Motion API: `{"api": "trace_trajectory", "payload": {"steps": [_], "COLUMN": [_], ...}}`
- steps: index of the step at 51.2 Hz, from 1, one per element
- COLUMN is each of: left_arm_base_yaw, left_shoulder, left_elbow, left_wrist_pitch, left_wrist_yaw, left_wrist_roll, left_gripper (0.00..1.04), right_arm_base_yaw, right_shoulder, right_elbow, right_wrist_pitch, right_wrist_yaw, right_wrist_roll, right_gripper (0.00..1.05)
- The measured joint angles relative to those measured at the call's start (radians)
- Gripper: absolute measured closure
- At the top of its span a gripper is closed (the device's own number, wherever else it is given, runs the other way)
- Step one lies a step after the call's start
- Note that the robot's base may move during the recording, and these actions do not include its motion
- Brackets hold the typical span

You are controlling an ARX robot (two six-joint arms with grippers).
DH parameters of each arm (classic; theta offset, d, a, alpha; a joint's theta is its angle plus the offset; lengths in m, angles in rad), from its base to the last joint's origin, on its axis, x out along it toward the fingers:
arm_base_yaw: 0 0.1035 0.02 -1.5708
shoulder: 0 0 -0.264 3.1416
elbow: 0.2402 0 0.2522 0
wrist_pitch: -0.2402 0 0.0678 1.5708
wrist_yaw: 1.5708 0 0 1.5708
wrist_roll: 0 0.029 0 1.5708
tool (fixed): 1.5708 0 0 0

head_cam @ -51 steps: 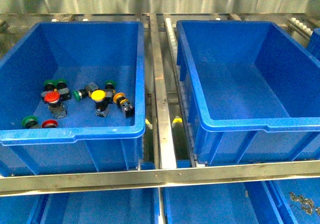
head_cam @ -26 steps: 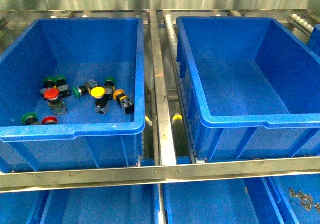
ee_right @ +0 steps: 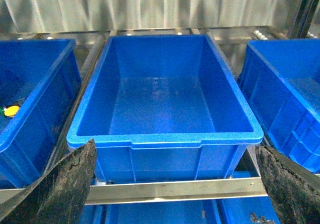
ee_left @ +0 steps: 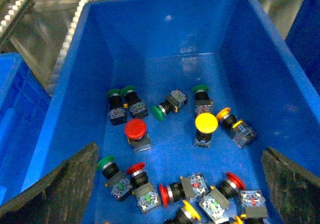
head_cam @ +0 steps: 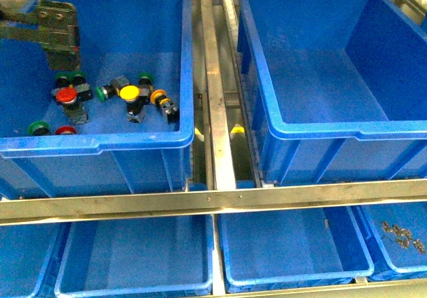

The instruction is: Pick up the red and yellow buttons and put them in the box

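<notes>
Here, the left tool (head_cam: 63, 57) hangs wide open and empty over the left crate (head_cam: 100, 142), apparently lining up on the red button (head_cam: 65, 96) or the yellow button (head_cam: 129, 92). Rightward, the box (head_cam: 333, 133) lies empty, and the right tool (ee_right: 177, 181) faces it, spread and holding nothing.

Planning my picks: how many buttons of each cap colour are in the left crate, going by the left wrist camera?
Red caps: 4
Yellow caps: 4, one cut by the picture's edge
Green caps: 5
Total: 13
</notes>
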Motion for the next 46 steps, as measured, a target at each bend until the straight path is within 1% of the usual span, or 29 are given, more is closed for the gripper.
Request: {"api": "trace_trajectory", "payload": {"steps": [7, 13, 21, 29, 36, 46], "left_arm_base_yaw": [-0.029, -0.05, -0.075, -0.09, -0.092, -0.085], "left_shoulder": [0.187, 0.318, 0.43, 0.512, 0.557, 0.611], "left_elbow": [0.178, 0.301, 0.425, 0.549, 0.637, 0.738], "left_wrist_pitch": [-0.068, -0.129, -0.194, -0.25, -0.29, -0.364], "left_wrist_yaw": [-0.086, -0.116, -0.128, -0.166, -0.198, -0.209], "left_wrist_roll": [0.034, 0.039, 0.039, 0.035, 0.026, -0.01], "left_gripper": [0.08, 0.08, 0.08, 0.08, 0.08, 0.08], "right_arm_base_yaw": [0.0, 0.0, 0.0, 0.0, 0.0, 0.0], "right_shoulder": [0.0, 0.0, 0.0, 0.0, 0.0, 0.0], "right_elbow": [0.0, 0.0, 0.0, 0.0, 0.0, 0.0], "right_wrist_pitch": [0.0, 0.0, 0.0, 0.0, 0.0, 0.0], "right_wrist_yaw": [0.0, 0.0, 0.0, 0.0, 0.0, 0.0], "right_wrist_roll": [0.0, 0.0, 0.0, 0.0, 0.0, 0.0], "right_gripper": [0.07, 0.07, 0.07, 0.07, 0.07, 0.07]}}
